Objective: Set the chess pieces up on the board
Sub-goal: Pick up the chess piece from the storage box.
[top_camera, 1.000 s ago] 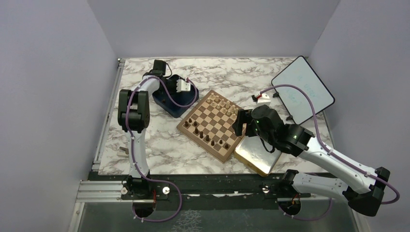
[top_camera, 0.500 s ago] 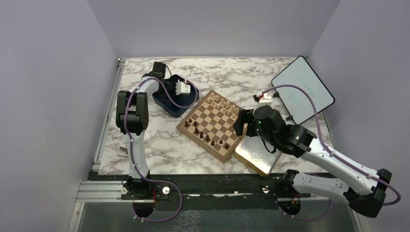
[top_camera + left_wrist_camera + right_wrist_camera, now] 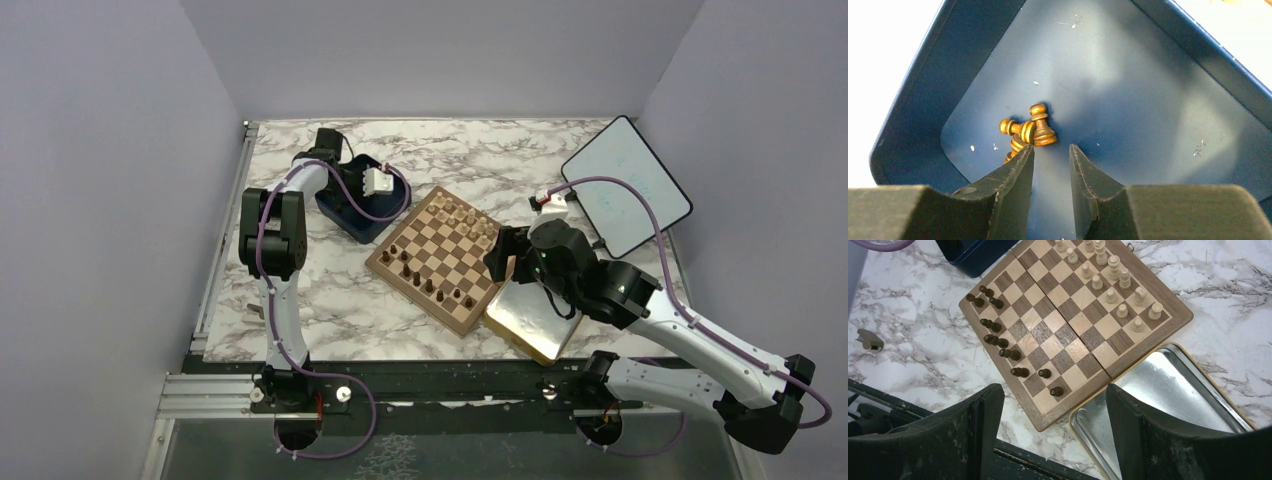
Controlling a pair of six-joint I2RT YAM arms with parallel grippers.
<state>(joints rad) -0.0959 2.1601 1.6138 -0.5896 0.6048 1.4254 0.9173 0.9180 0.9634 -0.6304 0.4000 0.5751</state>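
The board (image 3: 455, 262) lies at an angle mid-table. Several dark chess pieces (image 3: 998, 342) stand along its near-left side, and pale chessmen (image 3: 1113, 285) line the far side. More brown chess pieces (image 3: 1028, 132) lie in a small heap in a corner of the dark blue box (image 3: 1148, 100). My left gripper (image 3: 1050, 150) reaches down into that box with its jaws a little apart and nothing between them. Its left fingertip (image 3: 1025, 152) is right by the heap. My right gripper (image 3: 1054, 390) hangs wide open and empty above the board's right corner and the tray.
A gold-rimmed metal tray (image 3: 535, 320) lies against the board's near-right edge. A tilted whiteboard (image 3: 625, 185) stands at the back right, and the blue box (image 3: 350, 215) sits left of the board. A small grey object (image 3: 868, 340) lies on the marble near the front edge.
The right arm's wrist has shifted slightly to the right, with its jaws as wide as before. The left gripper stays in the blue box and has barely moved.
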